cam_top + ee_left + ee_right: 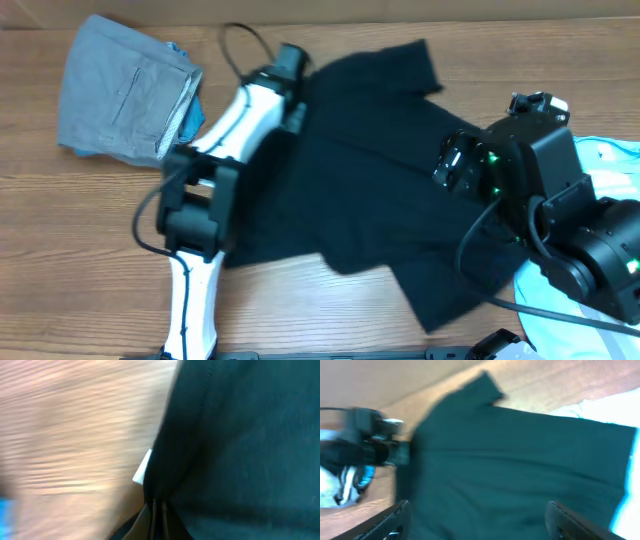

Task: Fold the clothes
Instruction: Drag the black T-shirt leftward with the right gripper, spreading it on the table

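Note:
A dark teal, almost black T-shirt (370,180) lies spread over the middle of the table. My left gripper (292,68) is at its far left edge, shut on the shirt's hem; the left wrist view shows the jaws (159,510) pinched together on the cloth (240,450) beside a white tag (142,467). My right gripper (452,160) hovers over the shirt's right side, open and empty; the right wrist view shows its jaws (480,520) wide apart above the fabric (520,460).
A folded grey garment (125,90) lies at the far left over something blue (192,112). A light blue-white garment (610,170) lies at the right edge, also in the right wrist view (620,415). Bare wood table (80,250) at front left.

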{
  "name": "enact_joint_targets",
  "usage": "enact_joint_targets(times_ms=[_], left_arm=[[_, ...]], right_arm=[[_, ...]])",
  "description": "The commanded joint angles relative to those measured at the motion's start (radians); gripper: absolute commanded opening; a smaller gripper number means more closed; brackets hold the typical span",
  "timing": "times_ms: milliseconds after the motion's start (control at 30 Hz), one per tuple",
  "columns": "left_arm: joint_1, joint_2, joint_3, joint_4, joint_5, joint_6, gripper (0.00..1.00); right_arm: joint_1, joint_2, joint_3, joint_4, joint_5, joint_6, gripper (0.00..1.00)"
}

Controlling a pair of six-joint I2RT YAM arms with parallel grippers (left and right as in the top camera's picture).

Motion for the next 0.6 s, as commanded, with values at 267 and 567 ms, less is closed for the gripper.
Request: enact_joint_targets(times_ms=[267, 567], left_arm=[[0.271, -0.174, 0.139, -0.109, 0.144, -0.086, 0.47], [0.246, -0.330, 0.139, -0.161, 0.322, 0.006, 0.47]], right_arm=[[-0.131, 0.150, 0.001, -0.103, 0.008, 0.118, 0.91], [-0.436, 0.357, -0.011, -0.108, -0.112, -0.037, 0.97]])
